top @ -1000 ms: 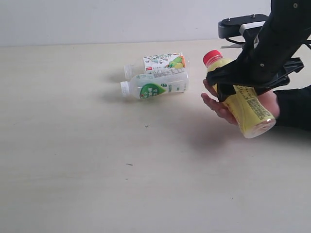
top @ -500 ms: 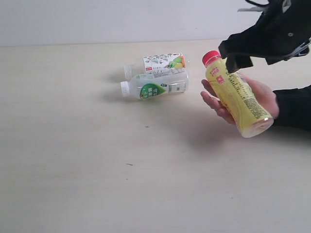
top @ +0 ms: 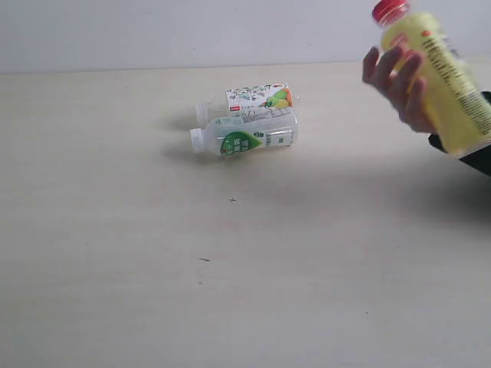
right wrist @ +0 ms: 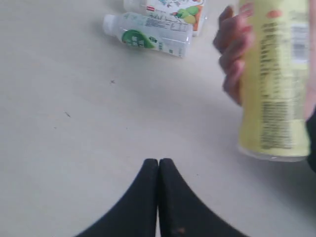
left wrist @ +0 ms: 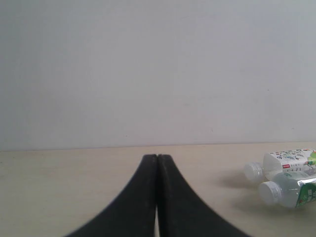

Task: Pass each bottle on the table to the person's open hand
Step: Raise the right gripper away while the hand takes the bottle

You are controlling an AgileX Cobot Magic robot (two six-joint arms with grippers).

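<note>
The person's hand [top: 399, 80] holds the yellow bottle [top: 441, 77] with its red cap [top: 390, 10] up at the far right, lifted off the table [top: 115, 230]. Two clear bottles lie side by side at mid-table: the green-white label one [top: 245, 136] in front, the fruit-print one [top: 253, 98] behind it. Both show in the right wrist view [right wrist: 148, 37] [right wrist: 173, 9] and in the left wrist view [left wrist: 289, 190] [left wrist: 284, 163]. My left gripper [left wrist: 157, 157] is shut and empty. My right gripper [right wrist: 158, 161] is shut and empty, above bare table beside the yellow bottle [right wrist: 274, 79].
A pale wall [top: 192, 31] runs behind the table's far edge. A few tiny dark specks [top: 232, 200] dot the tabletop. The person's dark sleeve [top: 479, 157] sits at the right edge. Neither arm shows in the exterior view.
My right arm has left the exterior view. The person's hand has raised the yellow bottle up and to the right. The two clear bottles have not moved.
</note>
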